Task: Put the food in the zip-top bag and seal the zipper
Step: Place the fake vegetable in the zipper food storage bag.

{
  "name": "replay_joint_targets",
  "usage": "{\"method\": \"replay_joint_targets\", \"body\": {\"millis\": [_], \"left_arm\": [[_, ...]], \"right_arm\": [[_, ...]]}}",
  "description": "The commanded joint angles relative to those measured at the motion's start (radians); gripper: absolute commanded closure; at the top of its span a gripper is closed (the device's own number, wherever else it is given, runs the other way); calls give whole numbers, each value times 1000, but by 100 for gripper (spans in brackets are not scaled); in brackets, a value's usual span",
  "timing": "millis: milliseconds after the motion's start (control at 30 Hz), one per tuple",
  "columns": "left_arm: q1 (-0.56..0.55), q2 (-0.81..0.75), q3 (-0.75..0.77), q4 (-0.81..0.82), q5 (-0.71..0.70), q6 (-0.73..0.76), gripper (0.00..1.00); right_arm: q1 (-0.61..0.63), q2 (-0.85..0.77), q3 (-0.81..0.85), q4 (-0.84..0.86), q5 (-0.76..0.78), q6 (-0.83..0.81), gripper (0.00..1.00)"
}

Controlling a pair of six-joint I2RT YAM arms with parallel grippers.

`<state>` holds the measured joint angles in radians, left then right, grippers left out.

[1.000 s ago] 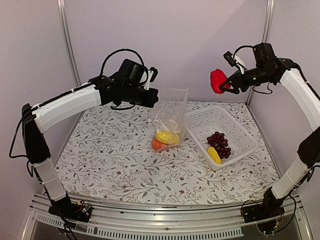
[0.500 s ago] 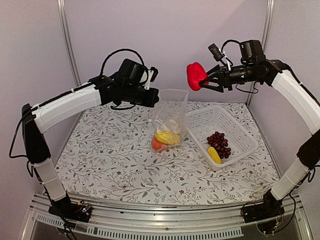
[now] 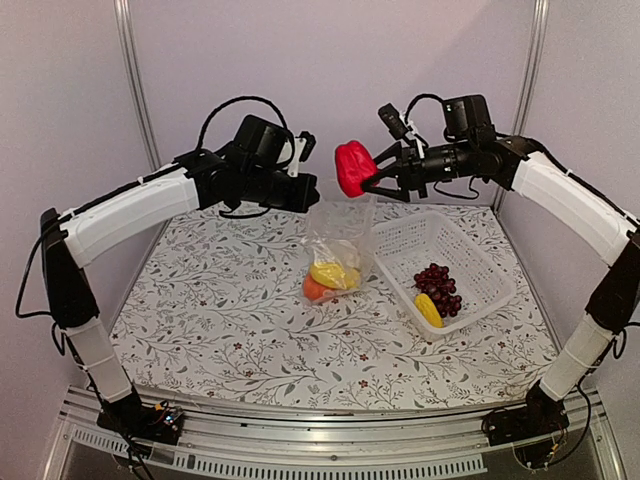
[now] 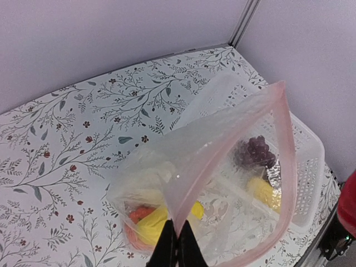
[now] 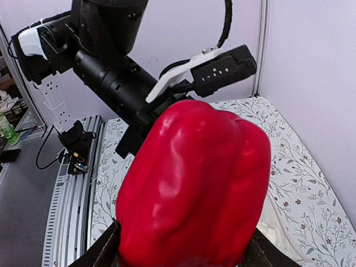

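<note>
The clear zip-top bag [image 3: 340, 232] hangs upright over the table, and my left gripper [image 3: 308, 198] is shut on its mouth edge. In the left wrist view the fingertips [image 4: 178, 245] pinch the pinkish zipper [image 4: 222, 150], and the mouth gapes open. A yellow piece [image 3: 335, 274] and an orange piece [image 3: 315, 289] lie at the bag's bottom. My right gripper [image 3: 372, 175] is shut on the red pepper [image 3: 353, 168], held in the air just above the bag's mouth. The pepper [image 5: 194, 189] fills the right wrist view. Dark grapes [image 3: 438, 278] and a second yellow piece [image 3: 428, 309] lie in the basket.
A white lattice basket [image 3: 400, 235] stands right of the bag, almost touching it. The left arm's wrist [image 5: 117, 78] is close beside the pepper. Walls close the table at the back and the right.
My right gripper has carried the red pepper leftward and slightly down, from above the basket to just over the bag's mouth. The left gripper and the bag have not moved.
</note>
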<state>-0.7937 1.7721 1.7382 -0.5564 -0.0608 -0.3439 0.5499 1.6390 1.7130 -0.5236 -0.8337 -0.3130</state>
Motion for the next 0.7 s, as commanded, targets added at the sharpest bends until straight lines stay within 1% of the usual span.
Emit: {"method": "replay_joint_targets", "body": {"millis": [0,133,300,433,567,667], "left_arm": [[-9,-52,15,26,9,-8,100],[-9,-60,7,27,8,-8,100],[-9,-62,-6,33,7,-11,100],[-8,-61,-14,37,8,-11,100],[-7,-61,-19,38,2,-9,100],[-7,-60,-23,39,-3,-7,100]], "right_arm": [[6,69,-26,44,52,-11,53],[15,93,-45,48,70,-18,52],[46,111,-53,33,186,-43,48],[75,126,-52,10,273,-64,44],[107,147,-13,-52,401,-87,33],[109,180,46,-114,443,-80,25]]}}
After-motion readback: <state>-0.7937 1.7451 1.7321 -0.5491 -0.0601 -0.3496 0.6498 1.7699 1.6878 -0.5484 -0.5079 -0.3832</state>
